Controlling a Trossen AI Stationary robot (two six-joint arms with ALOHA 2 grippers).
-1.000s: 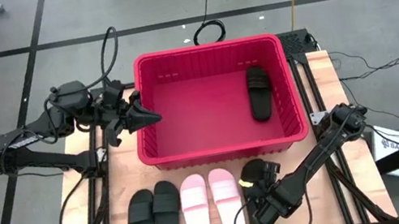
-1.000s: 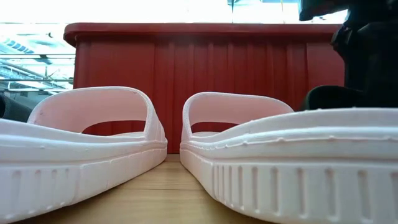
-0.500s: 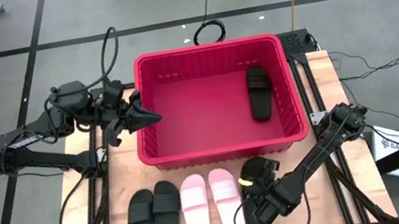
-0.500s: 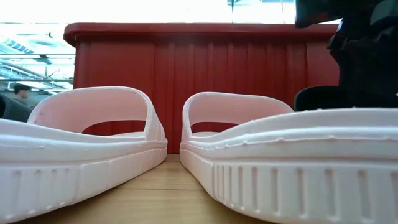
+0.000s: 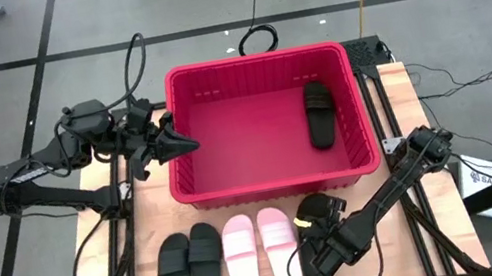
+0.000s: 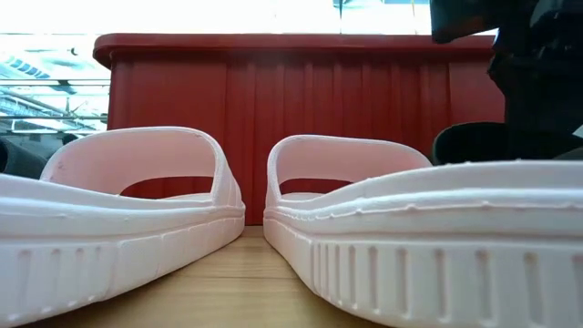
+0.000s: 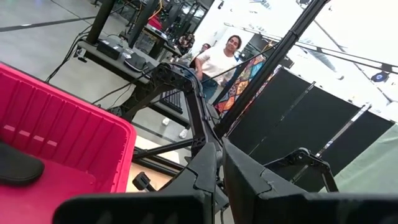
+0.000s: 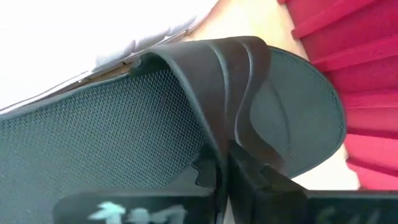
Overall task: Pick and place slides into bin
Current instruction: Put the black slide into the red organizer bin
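The red bin [image 5: 275,186] stands mid-table with one black slide [image 5: 320,113] lying flat inside at its right. In front of it lie two black slides [image 5: 191,267] and two pink slides [image 5: 260,252] side by side, soles down. Right of them is another black slide [image 5: 312,212], with my right gripper [image 5: 322,234] shut on its strap, pointing steeply down. My left gripper [image 5: 191,145] hangs shut and level above the bin's left rim, holding nothing. My right gripper pinches the black slide's wide strap [image 8: 214,127] between its two fingers [image 8: 249,171], coming from above and slanting down. The strap is creased where the fingers meet. The slide's mesh-textured footbed [image 8: 93,130] lies flat, sole on the table beside a pink slide.
The bin's front wall [image 6: 301,100] rises just behind the row of slides. The pink slides [image 6: 137,210] fill the low view. Bare wood shows on the table's left and right strips. A person [image 7: 221,59] stands in the room beyond the table.
My right gripper has shut on the black slide's strap, rolling slightly about its own axis while staying in place. The slide stays on the table.
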